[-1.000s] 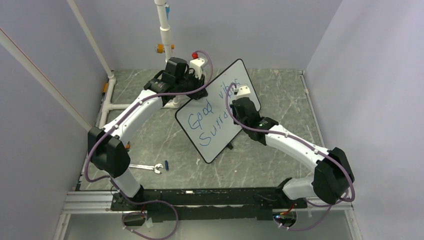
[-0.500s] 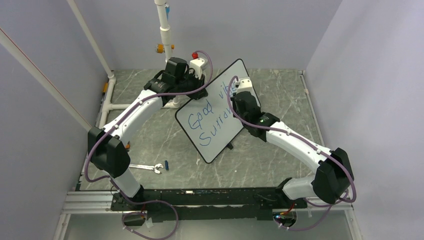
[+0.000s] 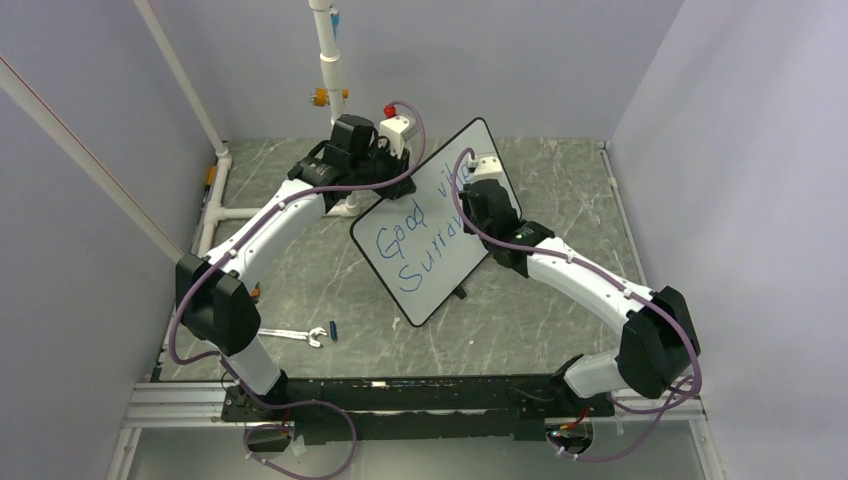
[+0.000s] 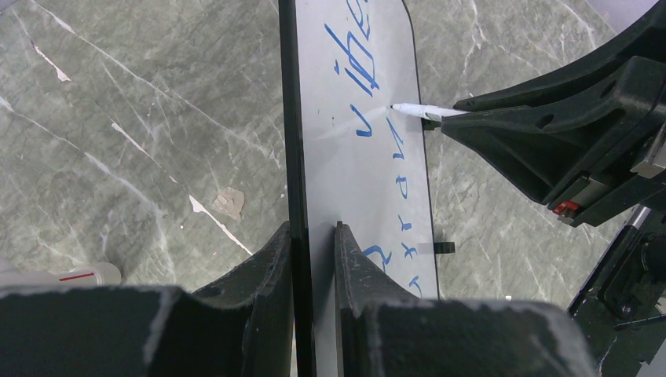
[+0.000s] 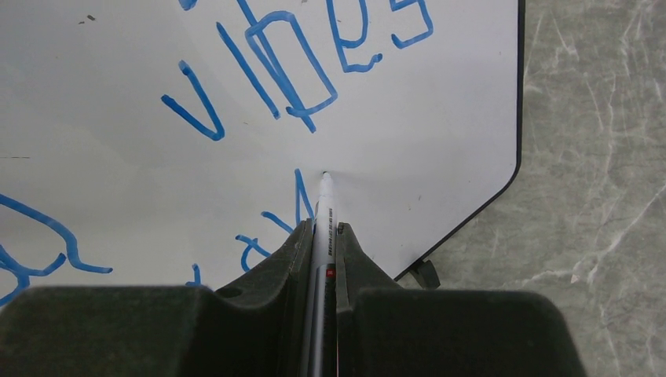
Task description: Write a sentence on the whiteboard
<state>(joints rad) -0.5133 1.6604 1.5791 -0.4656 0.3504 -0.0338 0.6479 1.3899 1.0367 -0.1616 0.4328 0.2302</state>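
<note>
At far left of the grey marbled table (image 3: 560, 180), near the arm bases, a silver wrench (image 3: 293, 335) lies flat with a small blue piece (image 3: 333, 330) just beside its right end, the two not touching. Left arm reaches toward the back of the table. Left gripper (image 4: 312, 259) is clamped on the whiteboard (image 3: 432, 285), one finger on each face of the thin black frame at the board's top edge, per the left wrist view. Board sits mid-table, turned diagonally, with one rounded corner toward the back wall and the opposite corner toward the arm bases. It looks tilted up on the gripped side; cannot tell whether the low edge rests on the table. One small black foot (image 3: 460, 293) shows at the board's lower right edge. The sentence (image 3: 415, 240) is in blue marker: top line reads "Good vibes" ("vibes" is clear in the right wrist view and partly covered by the right arm from above), second line starts "Surr" and the rest is a scrawl. Right gripper (image 5: 323, 243) is closed on a white marker (image 5: 324, 200), held along the line of the fingers. Marker tip touches the board face just below "vibes", at the right end of the second line, right next to the last blue stroke.
</note>
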